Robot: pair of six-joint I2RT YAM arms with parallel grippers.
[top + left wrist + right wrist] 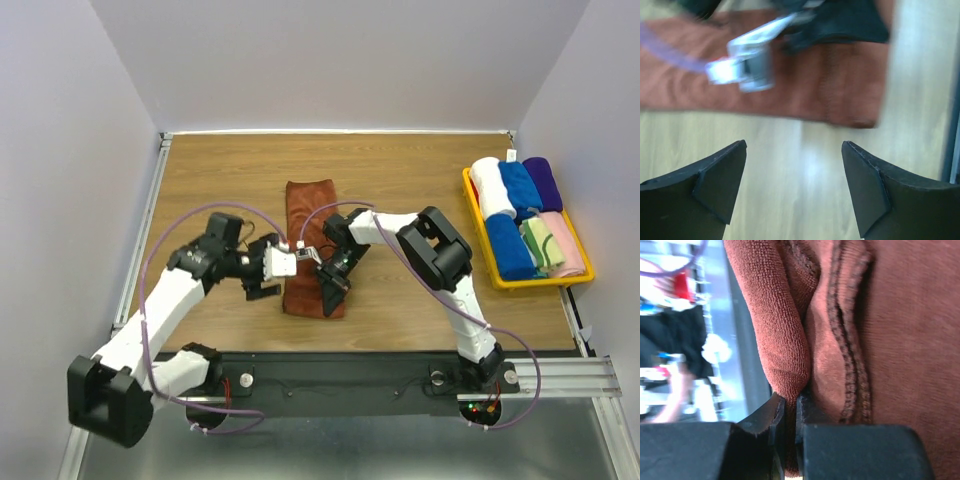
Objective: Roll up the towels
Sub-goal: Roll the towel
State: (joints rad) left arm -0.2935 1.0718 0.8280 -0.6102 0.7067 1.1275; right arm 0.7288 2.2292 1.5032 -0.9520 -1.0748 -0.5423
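towel (310,212) at table (420,170) centre, tray (540,283) of rolled towels (520,190) far right

Matt rust-brown terry towel (309,205), wood-grain table (420,170)

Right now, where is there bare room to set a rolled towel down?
Bare table left of the brown towel, behind it, and between it and the yellow tray, though the right arm crosses there. Crowded at the towel's near end: the open left gripper sits beside it, the right gripper pinches its edge.
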